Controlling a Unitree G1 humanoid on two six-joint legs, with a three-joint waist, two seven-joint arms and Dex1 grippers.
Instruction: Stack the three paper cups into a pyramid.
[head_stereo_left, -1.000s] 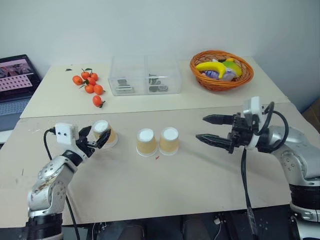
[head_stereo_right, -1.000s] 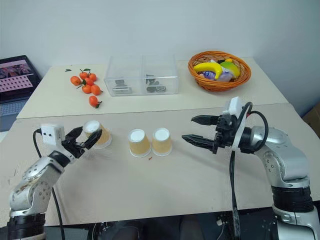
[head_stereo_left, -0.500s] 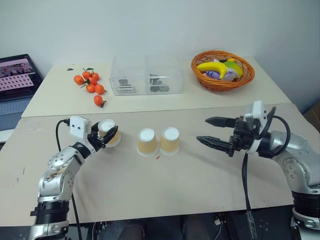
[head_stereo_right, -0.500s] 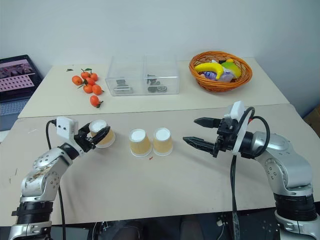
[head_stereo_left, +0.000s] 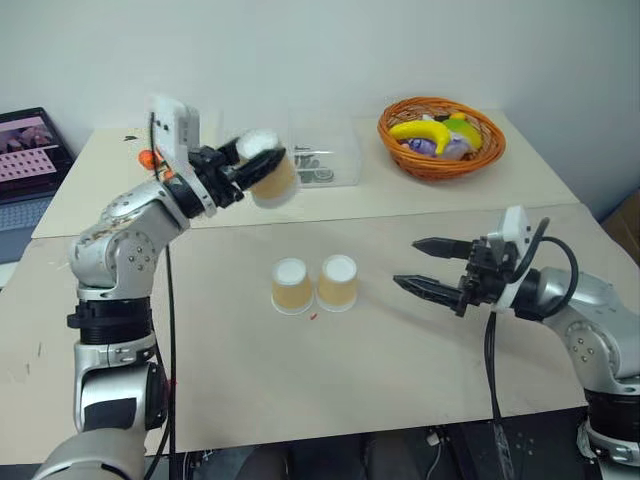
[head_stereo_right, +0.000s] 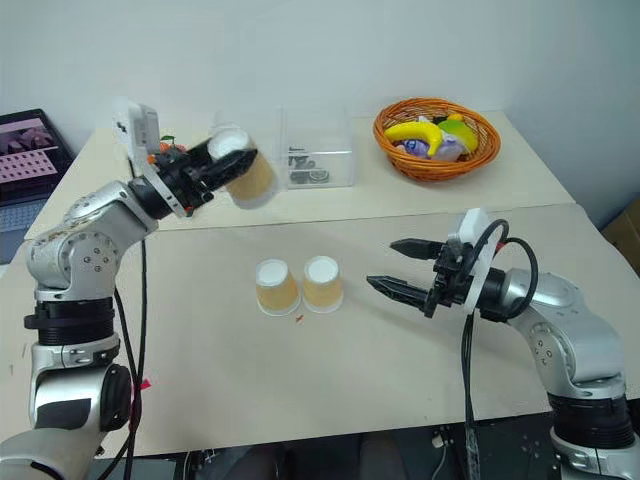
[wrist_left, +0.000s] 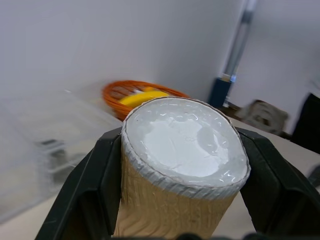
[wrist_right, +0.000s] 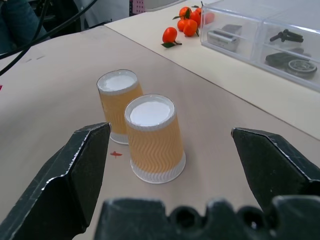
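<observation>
— Left gripper (head_stereo_left: 240, 165): how was it seen?
— It was clamped on 1 paper cup (head_stereo_left: 268, 177), held in the air above the table (head_stereo_left: 230, 350).
— And the right gripper (head_stereo_left: 418, 265)?
— It was spread wide, held empty beside the 2 other cups (head_stereo_left: 315, 284), which were stood upside down, touching, mid-table.

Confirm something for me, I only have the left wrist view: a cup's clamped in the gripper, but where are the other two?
Observer: The other two cups stand upside down side by side on the near table, touching or nearly so.
Operator: Is the held cup over them?
Observer: No. The held cup in the left gripper is lifted up, off to the left of the pair, held upside down with a slight tilt.
Operator: Right gripper in the way?
Observer: No. The right gripper hangs open to the right of the pair, pointing at them, touching neither.
</observation>
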